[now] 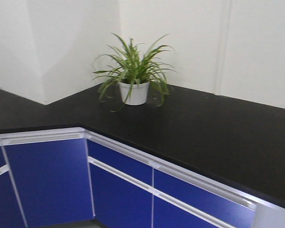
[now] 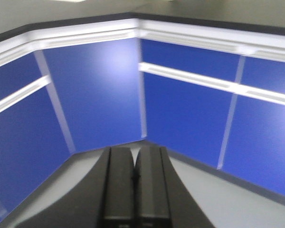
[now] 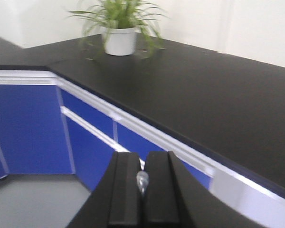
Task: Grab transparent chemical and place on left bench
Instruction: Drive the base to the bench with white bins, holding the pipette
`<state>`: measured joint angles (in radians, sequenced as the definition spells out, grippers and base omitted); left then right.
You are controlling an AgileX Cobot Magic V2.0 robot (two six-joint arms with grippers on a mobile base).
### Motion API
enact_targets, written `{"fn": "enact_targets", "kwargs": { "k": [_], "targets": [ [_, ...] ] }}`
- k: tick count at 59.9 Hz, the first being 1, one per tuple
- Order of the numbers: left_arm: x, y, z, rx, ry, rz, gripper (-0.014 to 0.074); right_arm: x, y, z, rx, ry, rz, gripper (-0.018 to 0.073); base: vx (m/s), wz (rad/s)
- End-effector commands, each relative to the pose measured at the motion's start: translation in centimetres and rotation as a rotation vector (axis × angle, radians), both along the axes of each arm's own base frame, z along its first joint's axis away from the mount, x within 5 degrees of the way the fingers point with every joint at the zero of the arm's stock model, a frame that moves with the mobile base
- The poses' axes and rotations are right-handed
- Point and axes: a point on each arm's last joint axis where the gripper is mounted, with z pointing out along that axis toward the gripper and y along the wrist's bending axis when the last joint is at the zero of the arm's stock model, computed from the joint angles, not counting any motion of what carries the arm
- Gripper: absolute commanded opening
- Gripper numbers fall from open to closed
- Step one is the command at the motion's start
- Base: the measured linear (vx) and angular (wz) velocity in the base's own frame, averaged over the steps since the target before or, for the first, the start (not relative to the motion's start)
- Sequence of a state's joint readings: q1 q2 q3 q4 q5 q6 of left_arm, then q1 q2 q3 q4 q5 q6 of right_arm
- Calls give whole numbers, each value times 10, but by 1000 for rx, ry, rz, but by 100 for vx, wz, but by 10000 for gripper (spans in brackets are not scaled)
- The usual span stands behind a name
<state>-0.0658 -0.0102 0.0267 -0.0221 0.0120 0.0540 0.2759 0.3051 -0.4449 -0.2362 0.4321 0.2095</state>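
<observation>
In the right wrist view my right gripper [image 3: 142, 160] is shut on a small clear glassy piece [image 3: 142, 181] pinched between its black fingers. This looks like part of the transparent chemical, and the rest of it is hidden under the fingers. The gripper hangs in front of the blue-doored counter, above the height of its top. My left gripper [image 2: 134, 156] is shut with nothing in it, high above the grey floor and facing the cabinet corner. The left bench is out of view. Neither gripper shows in the front view.
An L-shaped black countertop [image 1: 213, 128] with a white edge rests on blue cabinet doors [image 1: 50, 180]. A potted green plant in a white pot [image 1: 134, 91] stands near the inner corner by the white wall. A white panel [image 1: 275, 219] begins at the lower right.
</observation>
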Motion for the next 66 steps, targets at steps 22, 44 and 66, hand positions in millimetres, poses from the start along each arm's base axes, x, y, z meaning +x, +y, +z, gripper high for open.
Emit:
{"fn": "enact_targets", "kwargs": {
  "k": [22,44,66],
  "targets": [
    [-1,0,3,-14,-81,-1,-3,0,1,16,3,-98,17,-1,-19,73],
    [-1,0,3,-14,-81,-1,-3,0,1,16,3,-98,17,-1,-17,66],
    [-1,0,3,-14,-81,-1,-3,0,1,16,3,-98,17,-1,-13,52]
  ]
}}
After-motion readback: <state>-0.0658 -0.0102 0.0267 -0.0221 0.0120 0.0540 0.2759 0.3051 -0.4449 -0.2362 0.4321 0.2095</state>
